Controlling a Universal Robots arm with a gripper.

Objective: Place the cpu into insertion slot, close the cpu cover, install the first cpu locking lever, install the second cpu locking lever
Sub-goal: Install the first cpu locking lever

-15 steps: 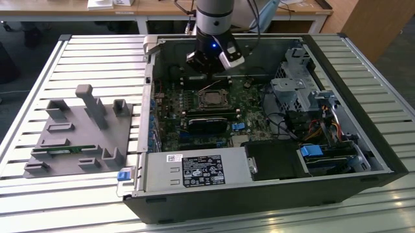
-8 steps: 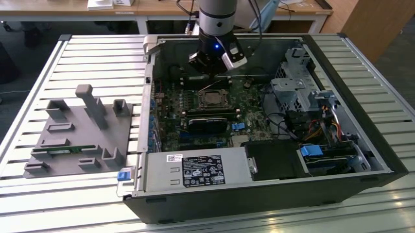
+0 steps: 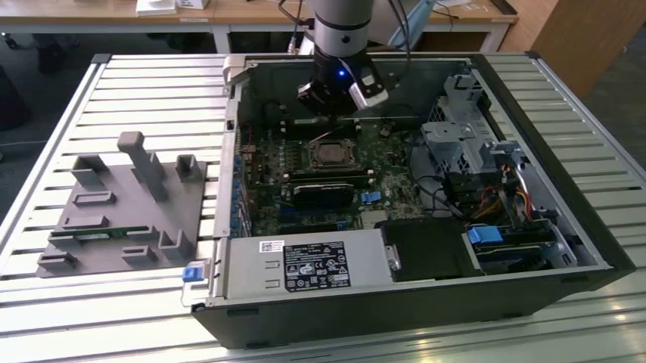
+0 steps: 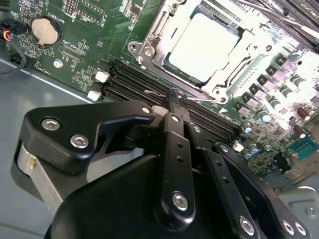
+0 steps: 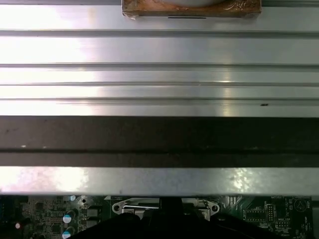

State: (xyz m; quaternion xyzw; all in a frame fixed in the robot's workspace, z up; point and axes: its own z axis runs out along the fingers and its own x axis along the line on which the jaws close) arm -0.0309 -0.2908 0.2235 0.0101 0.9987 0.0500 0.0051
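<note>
second wrist: cpu (image 4: 206, 47) seated, cpu cover (image 4: 164, 30) down | exterior: socket dark

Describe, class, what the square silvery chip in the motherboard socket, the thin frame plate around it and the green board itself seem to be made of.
The square silvery-grey cpu looks like dull brushed metal: pale, matte sheen. The thin silver cpu cover seems stamped bright steel, showing glints and sharp edges. The green motherboard appears to be lacquered fibreglass laminate, probably, glossy with printed traces.

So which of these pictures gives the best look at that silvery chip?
The second wrist view: the cpu shows large, seated in its socket with the cpu cover framing it. The exterior view shows it as a small dark square on the motherboard.
</note>
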